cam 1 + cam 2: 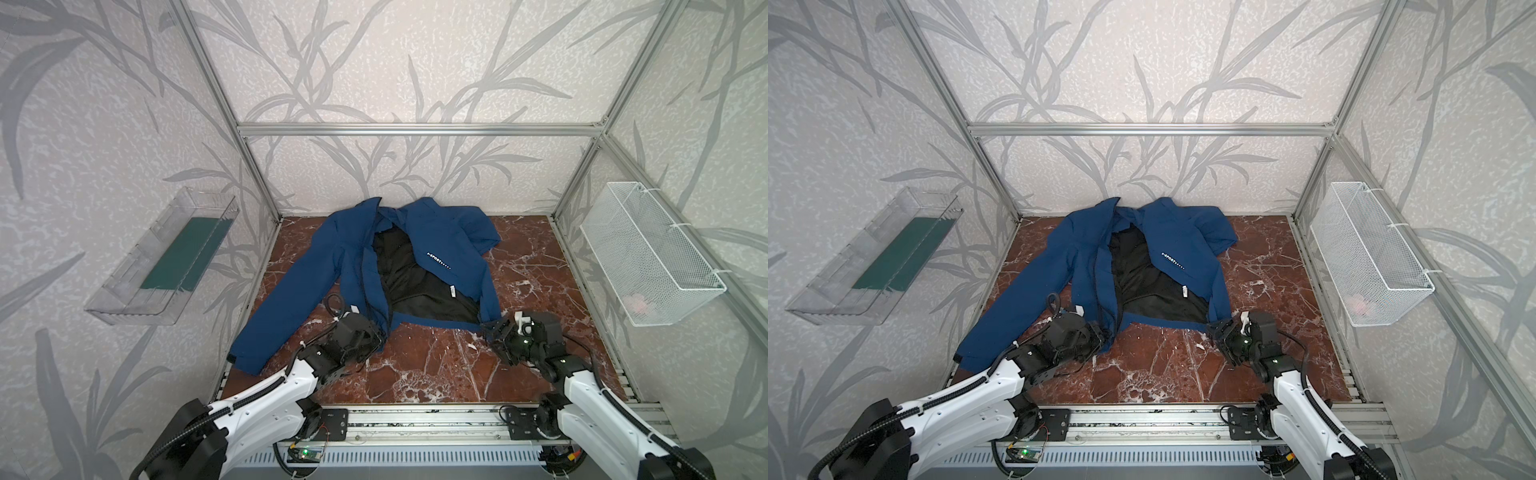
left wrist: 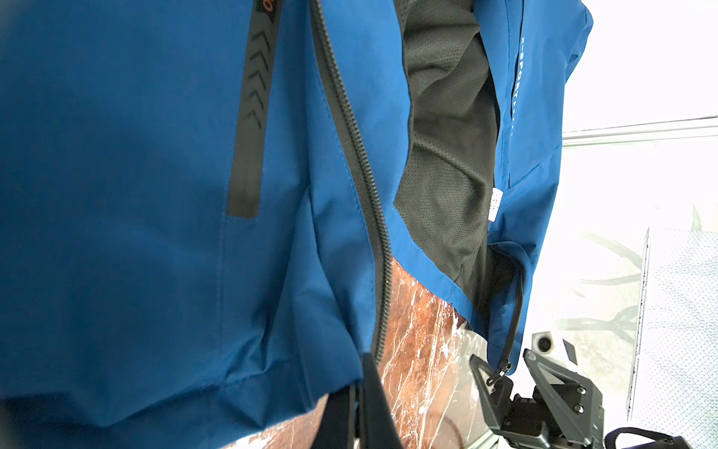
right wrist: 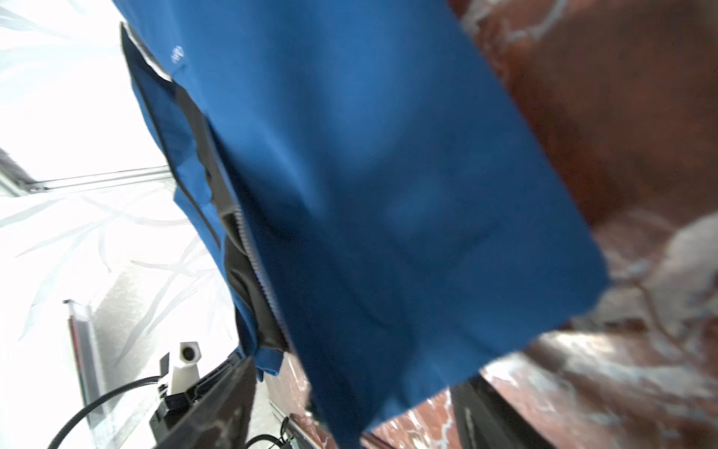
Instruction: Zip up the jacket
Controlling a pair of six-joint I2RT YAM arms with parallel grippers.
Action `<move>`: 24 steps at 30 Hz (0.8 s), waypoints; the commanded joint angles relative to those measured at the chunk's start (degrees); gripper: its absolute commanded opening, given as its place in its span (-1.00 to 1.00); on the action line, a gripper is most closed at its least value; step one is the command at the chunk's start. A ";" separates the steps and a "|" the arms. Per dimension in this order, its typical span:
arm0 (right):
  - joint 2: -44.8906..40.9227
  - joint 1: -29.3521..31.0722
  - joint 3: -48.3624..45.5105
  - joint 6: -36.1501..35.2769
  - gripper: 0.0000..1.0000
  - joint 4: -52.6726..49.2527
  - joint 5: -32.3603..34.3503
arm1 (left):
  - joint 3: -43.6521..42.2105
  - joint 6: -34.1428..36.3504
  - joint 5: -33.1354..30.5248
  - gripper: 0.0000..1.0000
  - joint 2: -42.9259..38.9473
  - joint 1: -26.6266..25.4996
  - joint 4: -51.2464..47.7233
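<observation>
On a red marble tabletop point(image 1: 436, 374) inside a wallpapered test cell, the jacket point(image 1: 449, 232) lies face-up and unzipped. Its collar is at 12 o'clock against the far wall and its hem at 6 o'clock, toward the two robot arms. One sleeve trails to 8 o'clock; the other is folded back near 1 o'clock. The front panels splay apart in a V, baring the black lining point(image 1: 399, 270) beside the white chest lettering point(image 1: 438, 254).

The left gripper point(image 1: 376, 332), at 7 o'clock of the jacket's body, is closed tight on the hem corner of one front panel. The left wrist view shows its fingers point(image 2: 373, 388) pinched together at the foot of the zipper teeth point(image 2: 361, 155), with creases fanning from the pinch. The hold appears meant to anchor that track and keep it taut.

The right gripper point(image 1: 496, 337), at 5 o'clock, has its jaws apart on either side of the other panel's hem corner. The zipper slider point(image 2: 502, 369) shows between them in the left wrist view, and nothing is clamped yet.

Taking both bottom corners looks like the way to bring the halves together so the slider can be mated. The gap between the corners is wide, and limp fabric could slip or bunch as it is drawn across. None of the zip is joined, so the task stands at its start.
</observation>
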 commanded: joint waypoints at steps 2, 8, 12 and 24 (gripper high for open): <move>0.25 -0.80 -1.20 0.35 0.37 3.98 -0.94 | 1.83 -0.09 -1.38 -1.00 -0.26 -0.14 -1.42; 0.00 -1.30 -1.95 0.60 0.09 5.25 -1.18 | 2.18 -0.01 -1.27 -1.00 0.42 -0.09 -1.25; -0.95 -1.51 -2.17 0.65 -0.16 4.98 -1.12 | 2.36 0.06 -1.33 -1.00 0.65 -0.11 -1.26; -1.93 -1.52 -2.23 0.55 -0.65 5.12 -1.25 | 2.81 0.08 -1.34 -1.00 1.18 -0.07 -0.90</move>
